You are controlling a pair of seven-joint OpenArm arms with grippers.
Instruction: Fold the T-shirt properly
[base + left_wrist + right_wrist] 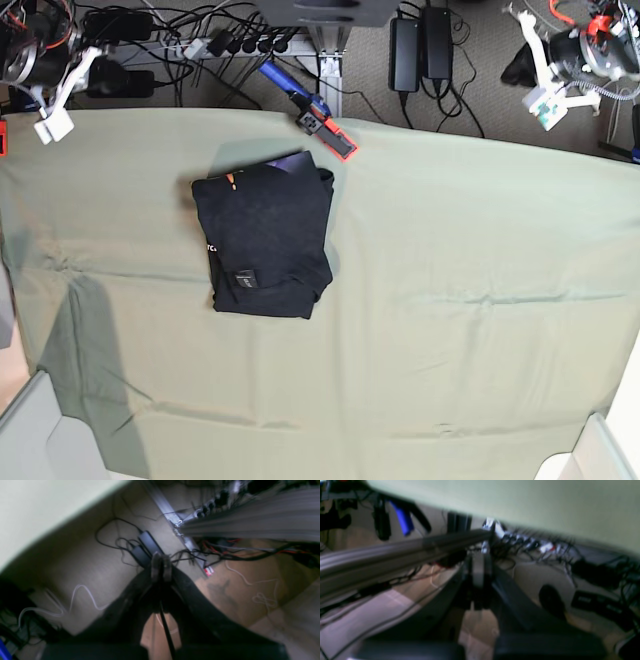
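The black T-shirt lies folded into a compact rectangle on the pale green cloth, left of the middle toward the back edge. Its orange tag and small square label face up. My left gripper is shut and empty, off the table past the back right corner, over the floor. My right gripper is shut and empty, off the back left corner. Neither touches the shirt.
A blue and red tool lies at the table's back edge just behind the shirt. Cables and power bricks cover the floor behind. Grey box corners stand at the front left and front right.
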